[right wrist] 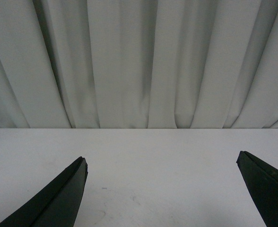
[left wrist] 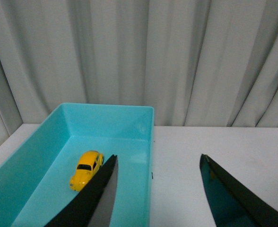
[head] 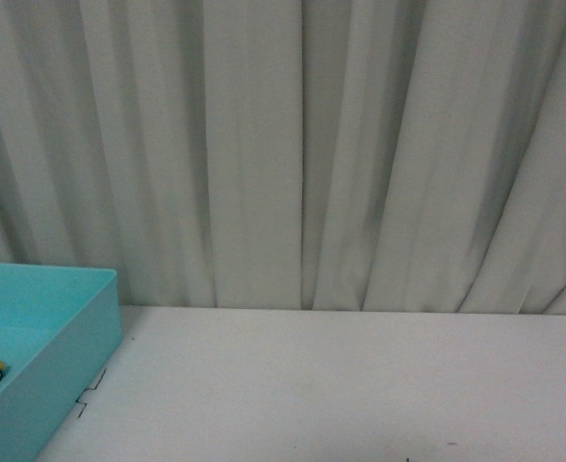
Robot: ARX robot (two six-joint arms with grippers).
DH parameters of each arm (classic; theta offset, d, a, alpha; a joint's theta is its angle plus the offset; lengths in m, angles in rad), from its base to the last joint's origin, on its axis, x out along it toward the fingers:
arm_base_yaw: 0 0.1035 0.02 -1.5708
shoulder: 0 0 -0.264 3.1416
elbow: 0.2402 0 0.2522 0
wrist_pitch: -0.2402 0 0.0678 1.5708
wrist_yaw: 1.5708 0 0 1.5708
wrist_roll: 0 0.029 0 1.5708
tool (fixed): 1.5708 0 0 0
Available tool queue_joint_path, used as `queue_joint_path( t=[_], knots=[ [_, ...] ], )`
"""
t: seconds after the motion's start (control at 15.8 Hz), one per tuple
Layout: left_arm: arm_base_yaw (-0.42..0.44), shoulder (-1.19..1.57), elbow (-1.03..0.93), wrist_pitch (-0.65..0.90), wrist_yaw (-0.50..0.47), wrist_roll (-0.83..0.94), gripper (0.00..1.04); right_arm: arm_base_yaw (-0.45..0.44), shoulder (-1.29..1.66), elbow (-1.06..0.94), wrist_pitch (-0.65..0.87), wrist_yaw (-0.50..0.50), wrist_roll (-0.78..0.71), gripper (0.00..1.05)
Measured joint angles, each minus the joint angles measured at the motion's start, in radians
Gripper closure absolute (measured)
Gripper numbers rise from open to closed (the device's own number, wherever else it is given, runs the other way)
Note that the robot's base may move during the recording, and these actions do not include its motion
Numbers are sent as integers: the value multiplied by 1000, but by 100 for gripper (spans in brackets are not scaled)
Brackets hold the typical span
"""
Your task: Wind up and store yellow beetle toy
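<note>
Toy: small glossy yellow beetle car (left wrist: 86, 169) lying inside the turquoise plastic bin (left wrist: 143, 124), on its floor. Left gripper (left wrist: 158, 163) fingers spread wide, empty, above the bin's rim; right gripper (right wrist: 162, 165) likewise wide, empty. Storing step appears complete; next, withdrawal.

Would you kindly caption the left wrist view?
Open left gripper above the teal bin holding the yellow beetle toy.

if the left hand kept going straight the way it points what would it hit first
Probably the right wall of the turquoise bin, which sits between the open left hand fingers; beyond it, the curtain. Depth is unclear.
</note>
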Motion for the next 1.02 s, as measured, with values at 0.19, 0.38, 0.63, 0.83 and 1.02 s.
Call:
queue_joint_path(
  t=[0.19, 0.38, 0.63, 0.83, 1.02],
  knots=[
    [0, 0, 0, 0, 0, 0, 16, 0, 0, 0, 0, 0, 0, 7],
    [0, 0, 0, 0, 0, 0, 7, 0, 0, 0, 0, 0, 0, 7],
    [0, 0, 0, 0, 0, 0, 7, 0, 0, 0, 0, 0, 0, 7],
    [0, 0, 0, 0, 0, 0, 7, 0, 0, 0, 0, 0, 0, 7],
    [0, 0, 0, 0, 0, 0, 7, 0, 0, 0, 0, 0, 0, 7]
  ],
)
